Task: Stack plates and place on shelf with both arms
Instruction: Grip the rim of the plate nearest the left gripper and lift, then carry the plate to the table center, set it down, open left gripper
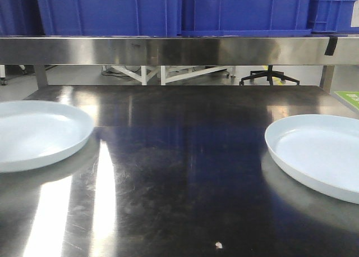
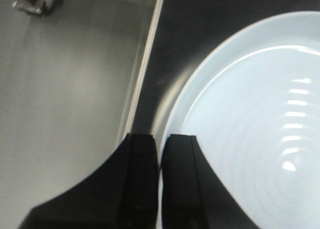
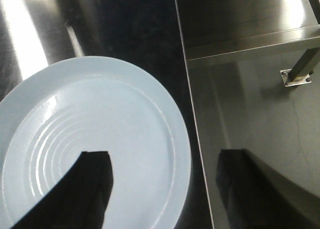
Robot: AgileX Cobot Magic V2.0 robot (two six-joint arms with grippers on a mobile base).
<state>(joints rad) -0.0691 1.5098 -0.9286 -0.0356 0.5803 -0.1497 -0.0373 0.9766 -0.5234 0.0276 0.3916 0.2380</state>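
The left gripper [image 2: 161,139] holds its jaws almost pressed together, with the left plate's rim pinched between them. They should probably stay shut to keep hold of the rim. The right gripper [image 3: 165,153] has its jaws spread wide above the right plate [image 3: 100,119], its rim between them. Lower it squarely.

L plate [image 1: 33,133], R plate [image 1: 320,153], flat, well apart

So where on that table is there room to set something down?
The middle of the table, between the left plate and the right plate, is bare. The shelf above is crowded with blue bins.
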